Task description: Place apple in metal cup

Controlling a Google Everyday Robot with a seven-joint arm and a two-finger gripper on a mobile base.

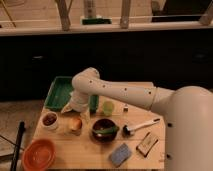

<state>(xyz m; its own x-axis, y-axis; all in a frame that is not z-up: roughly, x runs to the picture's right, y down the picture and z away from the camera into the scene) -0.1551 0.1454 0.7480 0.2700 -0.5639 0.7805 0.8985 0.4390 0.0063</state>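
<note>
The apple point(75, 124), small and yellow-orange, is at the left middle of the wooden table point(90, 150), between the small white bowl and the dark bowl. My gripper point(76, 113) hangs down from the white arm, directly above the apple and well clear of it. It does not hold the apple. I cannot make out the metal cup as a separate thing. It may be hidden under the apple and the gripper.
A small white bowl point(49, 120) with dark reddish contents stands left of the apple. A light green cup point(107, 107), a green tray point(60, 92), a dark bowl point(104, 130), an orange bowl point(39, 154), a white-handled scoop point(141, 126), a blue sponge point(120, 154) and a wooden block point(146, 144) also share the table.
</note>
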